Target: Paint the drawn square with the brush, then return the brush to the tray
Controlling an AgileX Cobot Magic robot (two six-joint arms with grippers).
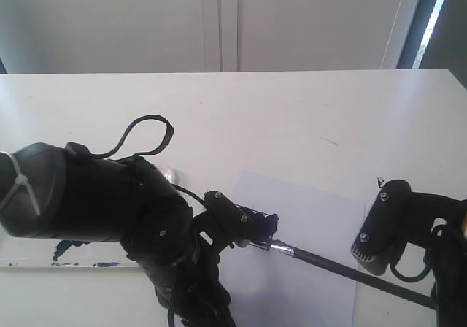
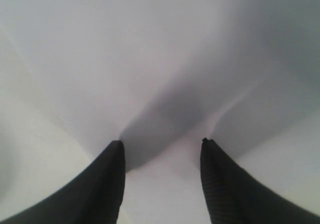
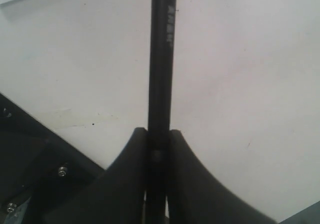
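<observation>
One brush (image 1: 321, 262): thin black handle, silver ferrule; right claw (image 3: 159, 132) clamps it; left claw (image 2: 161, 142) spread.

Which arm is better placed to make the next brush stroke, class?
Right: the right pincer is shut on the brush; the left pincer is open and empty over the paper.

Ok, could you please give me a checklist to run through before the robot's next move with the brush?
1. Grip on the brush: ok, the right gripper is shut on its handle.
2. Brush over the paper: ok, its silver collar lies above it.
3. Bristles on the square: cannot tell, the left gripper hides both in the exterior view.
4. Left gripper empty: ok, it is open with nothing between its jaws.
5. Clear way back to the tray: not ok, the left arm stands between.
</observation>
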